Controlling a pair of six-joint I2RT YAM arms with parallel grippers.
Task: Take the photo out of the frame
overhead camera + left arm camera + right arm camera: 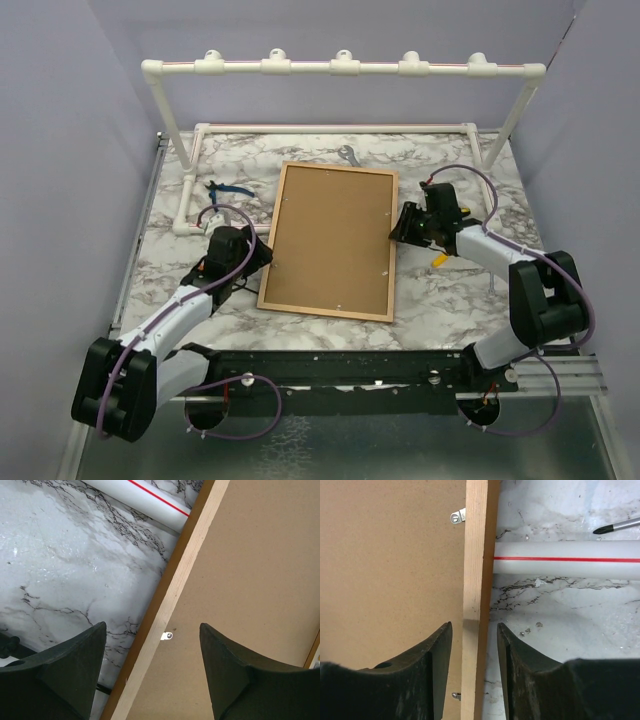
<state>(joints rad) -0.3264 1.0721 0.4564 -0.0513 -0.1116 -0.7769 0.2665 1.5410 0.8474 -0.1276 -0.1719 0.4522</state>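
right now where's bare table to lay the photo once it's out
Bare marble near right, between the frame and the right arm; also far right, behind the right gripper. Crowded beside the left gripper and blue item.

Plain lavender walls [60, 120] close in three sides of a desk [450, 290] surfaced in white marble pattern with grey veins, glossy under soft, even light. A white pipe rack [340, 68] marked with a thin red stripe spans the far edge. Dull grey sheet metal [350, 450] lies below the near edge.
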